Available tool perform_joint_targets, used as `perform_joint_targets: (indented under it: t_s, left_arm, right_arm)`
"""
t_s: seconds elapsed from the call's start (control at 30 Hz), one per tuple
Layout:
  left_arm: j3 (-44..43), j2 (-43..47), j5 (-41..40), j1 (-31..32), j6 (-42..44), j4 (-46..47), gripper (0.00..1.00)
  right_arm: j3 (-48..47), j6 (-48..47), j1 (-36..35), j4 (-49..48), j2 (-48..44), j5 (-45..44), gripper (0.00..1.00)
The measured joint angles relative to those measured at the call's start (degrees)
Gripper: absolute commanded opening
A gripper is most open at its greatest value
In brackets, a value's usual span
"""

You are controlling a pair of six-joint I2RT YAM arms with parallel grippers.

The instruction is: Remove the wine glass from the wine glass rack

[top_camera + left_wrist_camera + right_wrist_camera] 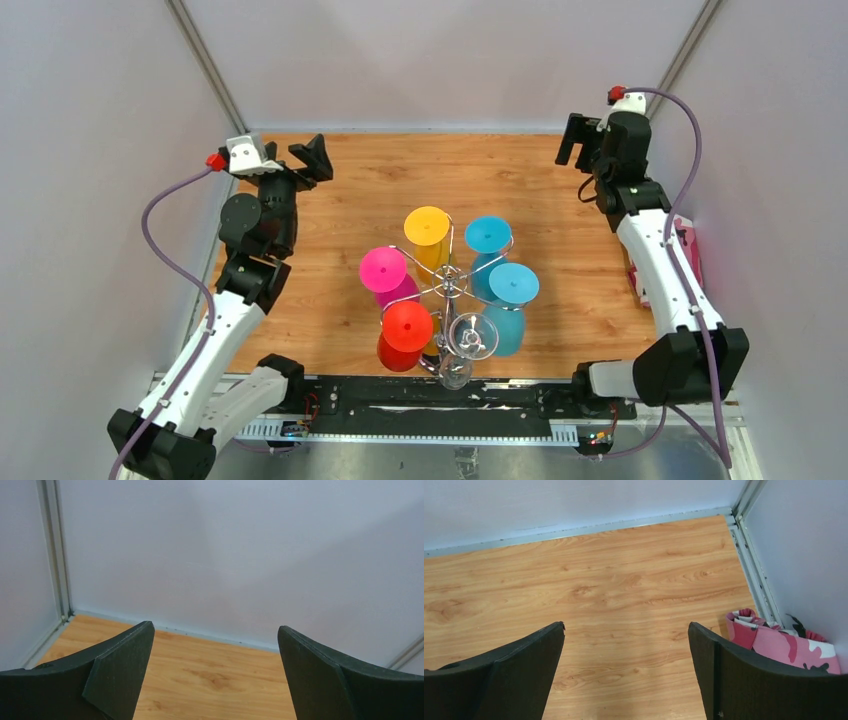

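The chrome wine glass rack [452, 283] stands at the near middle of the wooden table. Wine glasses hang upside down from its curled arms: yellow [427, 227], two blue [488, 235] [513, 285], pink [383, 270], red [407, 326] and a clear one [472, 337] at the near side. My left gripper [312, 160] is open and empty, raised at the far left, well away from the rack. My right gripper [572, 140] is open and empty at the far right. Both wrist views, left [215, 627] and right [626, 625], show only bare table and wall between the jaws.
A pink camouflage cloth [688, 262] lies at the table's right edge by the right arm and also shows in the right wrist view [784, 642]. Grey walls enclose the table on three sides. A black rail [430, 400] runs along the near edge.
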State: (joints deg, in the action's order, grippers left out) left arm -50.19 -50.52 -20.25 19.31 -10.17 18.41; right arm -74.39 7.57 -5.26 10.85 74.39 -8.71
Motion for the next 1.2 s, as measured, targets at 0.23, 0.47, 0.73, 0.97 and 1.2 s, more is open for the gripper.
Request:
perform_joint_targets:
  t_s: [0.23,0.47,0.73,0.97,1.2]
  left_arm:
    - [-2.3,-0.2,0.8,0.0,-8.8,-0.7,1.0]
    - [-5.8,-0.1,3.8,0.0,-11.3,-0.3,1.0]
    - [-21.1,-7.8,10.9,0.0,-11.5,-6.4,1.0]
    - [-44.1,-20.9,21.4,0.0,-11.5,-21.6,1.0]
    - [-40.0,-19.3,20.5,0.0,-11.1,-32.4,1.0]
  right_arm:
    - [0.3,4.1,0.2,0.0,0.0,-0.8,1.0]
    - [-1.5,11.4,7.0,-1.1,1.3,19.4,1.0]
    - [-8.0,13.9,8.8,-0.9,3.3,26.7,1.0]
    - [-18.5,12.9,8.8,2.0,5.3,32.9,0.99]
    - [-28.9,7.3,2.0,15.3,9.1,29.4,0.85]
